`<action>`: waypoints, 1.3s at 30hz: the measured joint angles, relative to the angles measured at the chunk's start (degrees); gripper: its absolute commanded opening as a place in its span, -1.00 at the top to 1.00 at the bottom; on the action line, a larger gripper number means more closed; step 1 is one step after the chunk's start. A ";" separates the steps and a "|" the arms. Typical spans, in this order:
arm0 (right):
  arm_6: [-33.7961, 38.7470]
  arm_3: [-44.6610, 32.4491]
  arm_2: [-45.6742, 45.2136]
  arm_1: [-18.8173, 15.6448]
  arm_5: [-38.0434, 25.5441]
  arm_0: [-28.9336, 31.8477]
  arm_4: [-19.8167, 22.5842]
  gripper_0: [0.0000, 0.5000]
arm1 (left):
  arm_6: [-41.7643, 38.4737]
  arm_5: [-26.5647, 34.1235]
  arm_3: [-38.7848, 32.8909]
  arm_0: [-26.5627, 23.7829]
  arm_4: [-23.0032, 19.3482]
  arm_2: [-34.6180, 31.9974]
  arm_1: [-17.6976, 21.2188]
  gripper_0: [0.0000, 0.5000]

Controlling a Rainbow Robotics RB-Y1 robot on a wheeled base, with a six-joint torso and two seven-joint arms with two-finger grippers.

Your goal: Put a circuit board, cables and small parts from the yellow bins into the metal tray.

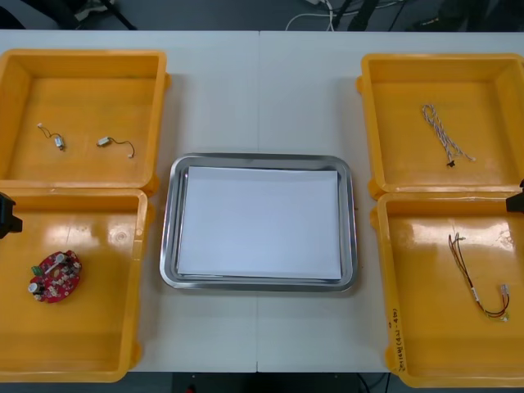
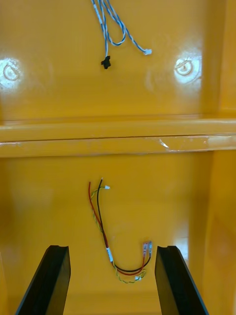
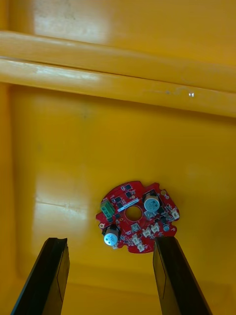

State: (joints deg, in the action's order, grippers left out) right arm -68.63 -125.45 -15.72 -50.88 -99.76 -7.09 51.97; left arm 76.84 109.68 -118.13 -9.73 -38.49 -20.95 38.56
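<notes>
L gripper (image 3: 110, 241) hangs over near-left yellow bin (image 1: 98, 327), fingers apart, nothing btwn them. Round red circuit board (image 3: 137, 216) lies on bin floor just past the tips. R gripper (image 2: 112, 248) is over near-right yellow bin (image 1: 426, 327), fingers apart too, w/ red and yellow cable (image 2: 109, 253) on floor btwn them. From metal tray (image 1: 167, 246), white inside: board at 8 o'clock, small metal parts (image 1: 105, 142) at 10, blue and white cable (image 1: 442, 135) at 2.

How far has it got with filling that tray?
Nothing is done yet: the metal tray has nothing in it. The left hand, open, hangs over the circuit board; the right hand, open, over the red and yellow cable. The blue and white cable and small metal parts lie in yellow bins.
</notes>
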 measured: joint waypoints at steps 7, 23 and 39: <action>-0.06 0.01 0.00 0.00 2.28 1.76 0.57 -1.00 | -1.84 0.00 0.04 0.35 0.00 -3.54 -2.22 -1.00; -4.20 0.04 0.00 0.00 10.19 9.53 1.91 -1.00 | -5.82 -2.57 0.36 6.45 1.11 -5.87 -7.96 -1.00; -11.02 0.04 1.27 0.00 18.96 17.49 3.25 -1.00 | -11.45 -15.55 5.32 10.63 2.66 -4.53 -9.42 -1.00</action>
State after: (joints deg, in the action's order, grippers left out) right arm -79.65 -125.41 -14.46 -50.88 -80.79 10.39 55.22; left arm 65.39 94.13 -112.81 0.91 -35.84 -25.47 29.14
